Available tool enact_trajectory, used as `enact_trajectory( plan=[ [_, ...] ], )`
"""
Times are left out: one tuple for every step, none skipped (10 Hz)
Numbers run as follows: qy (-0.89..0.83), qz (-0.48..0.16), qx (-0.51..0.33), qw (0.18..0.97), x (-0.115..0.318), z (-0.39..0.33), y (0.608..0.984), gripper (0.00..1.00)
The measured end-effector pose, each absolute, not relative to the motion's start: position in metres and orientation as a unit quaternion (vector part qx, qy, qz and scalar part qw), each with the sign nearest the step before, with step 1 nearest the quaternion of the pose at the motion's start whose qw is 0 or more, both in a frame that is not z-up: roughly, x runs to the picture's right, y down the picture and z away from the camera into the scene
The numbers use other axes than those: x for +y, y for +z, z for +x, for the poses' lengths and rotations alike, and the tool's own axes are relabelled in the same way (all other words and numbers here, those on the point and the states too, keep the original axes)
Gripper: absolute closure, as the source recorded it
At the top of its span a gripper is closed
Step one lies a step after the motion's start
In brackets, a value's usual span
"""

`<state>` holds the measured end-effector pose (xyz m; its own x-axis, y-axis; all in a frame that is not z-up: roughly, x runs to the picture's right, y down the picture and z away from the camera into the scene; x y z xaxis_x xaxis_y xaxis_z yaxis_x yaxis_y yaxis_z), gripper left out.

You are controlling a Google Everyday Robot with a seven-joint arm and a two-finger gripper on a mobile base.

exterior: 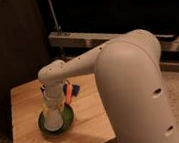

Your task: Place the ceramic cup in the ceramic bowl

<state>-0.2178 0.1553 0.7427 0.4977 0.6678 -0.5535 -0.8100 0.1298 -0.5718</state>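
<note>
Looks like you're nearly there: on the wooden table (24, 121) the ceramic cup (54, 122) sits inside the ceramic bowl (67, 121), with the gripper (54, 107) right above it. What's left is backing off. The small orange-and-blue object (71, 90) is half hidden.

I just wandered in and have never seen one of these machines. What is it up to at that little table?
A big white robot arm reaches down over a light wooden table. Its gripper is right above a shallow glossy green bowl, with a small plain white cup at its tip, down inside the bowl. A small orange-and-blue object lies beside the bowl.
</note>
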Motion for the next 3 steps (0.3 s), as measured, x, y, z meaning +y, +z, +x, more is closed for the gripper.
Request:
enact_trajectory(
  plan=[
    [0.499, -0.446, 0.074, 0.739, 0.1539, -0.2138, 0.7447, 0.2],
    [0.501, -0.448, 0.071, 0.737, 0.1531, -0.2128, 0.745, 0.2],
    [0.5, -0.449, 0.07, 0.737, 0.1539, -0.2149, 0.7443, 0.2]
  ],
)
